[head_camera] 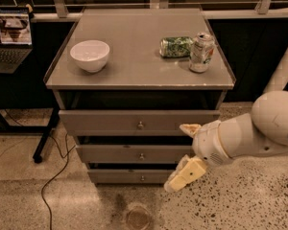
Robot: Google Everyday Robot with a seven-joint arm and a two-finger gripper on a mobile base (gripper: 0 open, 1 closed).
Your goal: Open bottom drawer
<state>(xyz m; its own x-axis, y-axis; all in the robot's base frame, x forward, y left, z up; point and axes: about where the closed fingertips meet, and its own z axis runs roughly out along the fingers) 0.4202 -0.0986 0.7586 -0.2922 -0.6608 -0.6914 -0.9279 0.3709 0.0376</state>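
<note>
Low at the foot of the grey cabinet [134, 66] sits the bottom drawer [127, 176], the narrowest of three fronts, looking shut or nearly so, with its small round knob [142, 178] at centre. My gripper [177, 156] hangs in front of the cabinet's right side, to the right of the knob and a little above it, not touching any front that I can make out. Its fingers [188, 172] are spread well apart, one near the level of the top drawer [101, 121], the other down by the bottom one, so the opening spans the middle drawer [110, 153]. Step in hand, as I judge it: line up on the knob. Plan: bring the gripper down and leftward until the knob lies between the fingertips, then narrow the opening, since the knob is small and a wide approach risks catching the middle drawer's lip. Close firmly behind the knob's head and pull straight out along the drawer's travel; a skewed pull would likely bind it or slip off. On the cabinet's top, a white bowl [90, 55] and an upright can [201, 51] could shift under a hard jerk, so I pull slowly.
</note>
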